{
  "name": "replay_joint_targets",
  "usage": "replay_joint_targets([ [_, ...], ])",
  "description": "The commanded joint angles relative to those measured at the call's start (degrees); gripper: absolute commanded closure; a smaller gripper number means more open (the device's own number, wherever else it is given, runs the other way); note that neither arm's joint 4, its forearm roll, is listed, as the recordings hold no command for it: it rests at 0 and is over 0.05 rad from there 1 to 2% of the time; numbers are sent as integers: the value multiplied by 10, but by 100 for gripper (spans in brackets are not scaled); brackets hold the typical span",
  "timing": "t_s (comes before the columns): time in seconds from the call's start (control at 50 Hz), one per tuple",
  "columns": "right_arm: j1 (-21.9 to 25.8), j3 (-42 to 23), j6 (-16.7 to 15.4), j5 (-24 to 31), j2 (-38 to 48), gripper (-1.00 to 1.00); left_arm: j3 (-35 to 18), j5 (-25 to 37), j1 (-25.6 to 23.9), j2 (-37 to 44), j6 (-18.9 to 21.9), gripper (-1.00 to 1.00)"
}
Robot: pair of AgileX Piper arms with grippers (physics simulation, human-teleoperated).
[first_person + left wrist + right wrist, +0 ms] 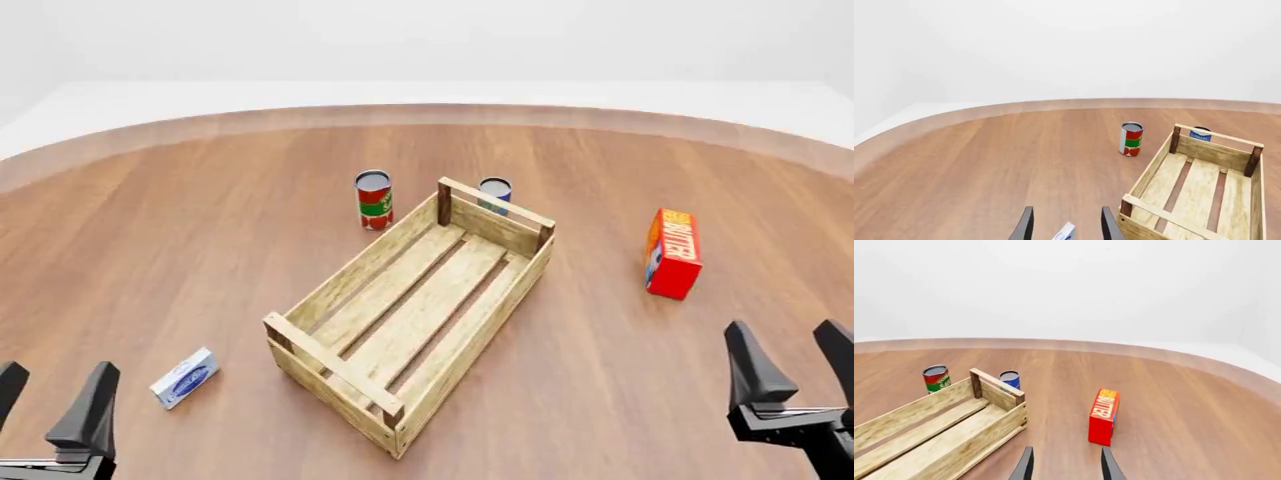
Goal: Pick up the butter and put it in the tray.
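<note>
Butter: upright on tabletop, right of tray, apart.
L gripper: jaws open, empty.
R gripper: jaws open, empty.

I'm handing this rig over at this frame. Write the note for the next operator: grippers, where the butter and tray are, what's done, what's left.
Left gripper: open, holding nothing, low at the near left by a small white-and-blue box.
Right gripper: open, holding nothing, near right.
Butter: standing upright on the table, to the right of the tray and apart from it, ahead of the right gripper.
Tray: mid-table, nothing inside; two cans beyond its far end.
Done: nothing yet.
Left: grasp the butter, probably with the right arm, and place it in the tray.
</note>
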Motion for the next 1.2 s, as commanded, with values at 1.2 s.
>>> replay_joint_targets([
  [1.2, -51, -40, 10, -301, 381, -100, 0, 0, 0, 0, 0, -100],
])
